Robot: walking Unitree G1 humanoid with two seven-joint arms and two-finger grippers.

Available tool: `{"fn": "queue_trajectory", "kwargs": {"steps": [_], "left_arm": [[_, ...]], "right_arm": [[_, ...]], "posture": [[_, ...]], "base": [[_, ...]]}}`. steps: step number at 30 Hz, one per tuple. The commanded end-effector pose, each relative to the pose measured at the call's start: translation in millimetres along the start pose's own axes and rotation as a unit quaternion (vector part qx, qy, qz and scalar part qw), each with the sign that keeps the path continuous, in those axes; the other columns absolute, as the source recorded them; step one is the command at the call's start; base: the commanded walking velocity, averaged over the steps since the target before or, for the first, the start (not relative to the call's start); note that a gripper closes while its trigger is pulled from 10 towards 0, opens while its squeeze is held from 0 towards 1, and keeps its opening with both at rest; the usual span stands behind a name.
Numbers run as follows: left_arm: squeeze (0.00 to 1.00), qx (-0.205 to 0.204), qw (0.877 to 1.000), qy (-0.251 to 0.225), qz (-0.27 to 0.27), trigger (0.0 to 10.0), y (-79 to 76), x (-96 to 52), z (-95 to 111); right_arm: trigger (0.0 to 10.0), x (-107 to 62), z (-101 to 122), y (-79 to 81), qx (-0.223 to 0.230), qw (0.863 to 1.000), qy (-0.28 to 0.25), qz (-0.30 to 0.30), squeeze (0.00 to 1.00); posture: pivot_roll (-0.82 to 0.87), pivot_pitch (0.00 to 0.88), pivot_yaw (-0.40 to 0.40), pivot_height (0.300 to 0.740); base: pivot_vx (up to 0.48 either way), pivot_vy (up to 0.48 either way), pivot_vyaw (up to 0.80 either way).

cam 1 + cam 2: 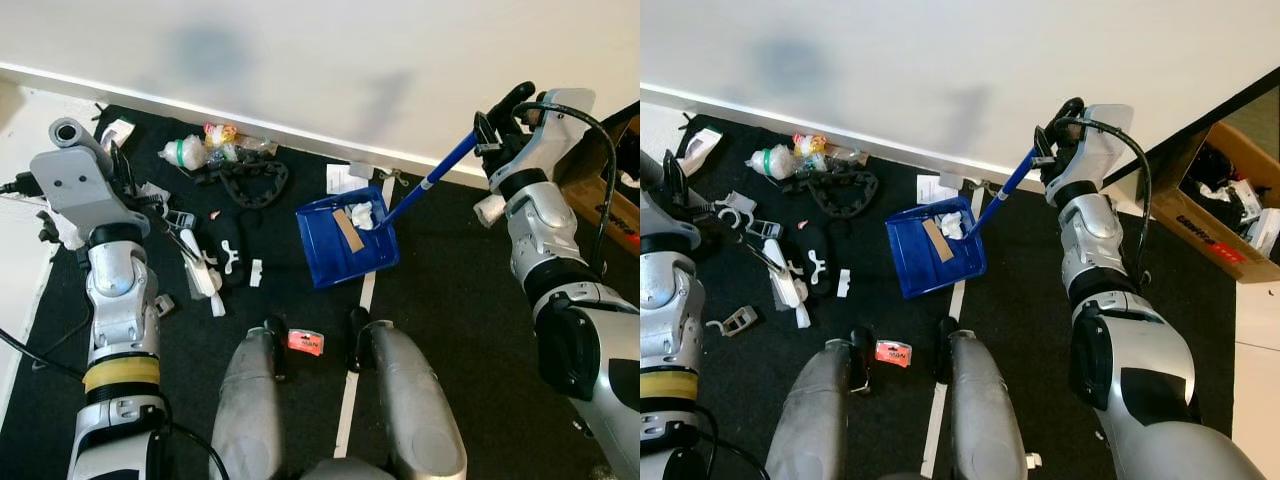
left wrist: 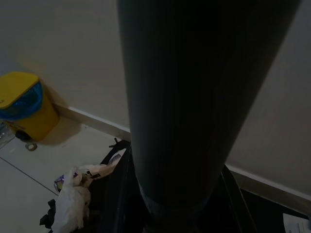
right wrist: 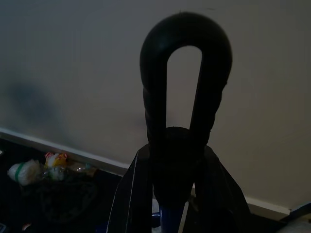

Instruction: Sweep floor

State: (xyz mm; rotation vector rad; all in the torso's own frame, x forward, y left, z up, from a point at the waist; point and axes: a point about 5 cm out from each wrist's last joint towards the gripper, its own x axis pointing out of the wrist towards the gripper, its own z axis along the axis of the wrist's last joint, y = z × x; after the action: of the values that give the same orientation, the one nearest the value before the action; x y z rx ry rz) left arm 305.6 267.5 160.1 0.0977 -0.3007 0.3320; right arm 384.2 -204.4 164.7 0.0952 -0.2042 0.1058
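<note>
A blue dustpan lies on the black mat with a brown strip and white scraps in it. Its long blue handle slants up to my right gripper, which is shut on it near the wall; the handle's black loop end stands between the fingers in the right wrist view. My left gripper is raised at the left, shut on a dark broom pole. The pole runs down to a white head on the mat.
Litter lies along the baseboard: white bags and wrappers, a black chain-like ring, a paper sheet. A red tag sits between my feet. A cardboard box stands at the right, a yellow bin further left.
</note>
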Motion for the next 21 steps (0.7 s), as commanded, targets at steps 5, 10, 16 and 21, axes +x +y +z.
{"fn": "queue_trajectory", "kwargs": {"steps": [5, 10, 16, 21], "left_arm": [[0.0, -0.004, 0.998, 0.065, -0.016, 10.0, -13.3, -18.1, -32.2], [0.0, -0.011, 0.997, 0.073, -0.03, 10.0, -26.8, -21.7, -38.6], [0.0, -0.01, 0.997, 0.068, -0.047, 10.0, -36.9, -17.9, -40.0], [0.0, -0.01, 0.997, 0.066, -0.048, 10.0, -39.3, -14.4, -40.2]], "right_arm": [[10.0, -12.8, -12.0, -11.9, 0.002, 0.998, 0.003, -0.061, 0.0], [10.0, -19.3, -29.7, -4.7, 0.009, 0.996, 0.04, -0.079, 0.0], [10.0, -19.0, -35.2, 2.0, 0.009, 0.99, 0.054, -0.126, 0.0], [10.0, -23.9, -38.6, 7.0, -0.015, 0.993, 0.042, -0.107, 0.0]], "posture": [[0.09, 0.247, -0.098, 0.74], [0.07, 0.172, -0.073, 0.74], [0.05, 0.126, -0.056, 0.74], [0.05, 0.116, -0.054, 0.74]], "base": [[0.0, 0.0, 0.0], [0.0, 0.0, 0.0], [0.0, 0.0, 0.0], [0.0, 0.0, 0.0]]}}
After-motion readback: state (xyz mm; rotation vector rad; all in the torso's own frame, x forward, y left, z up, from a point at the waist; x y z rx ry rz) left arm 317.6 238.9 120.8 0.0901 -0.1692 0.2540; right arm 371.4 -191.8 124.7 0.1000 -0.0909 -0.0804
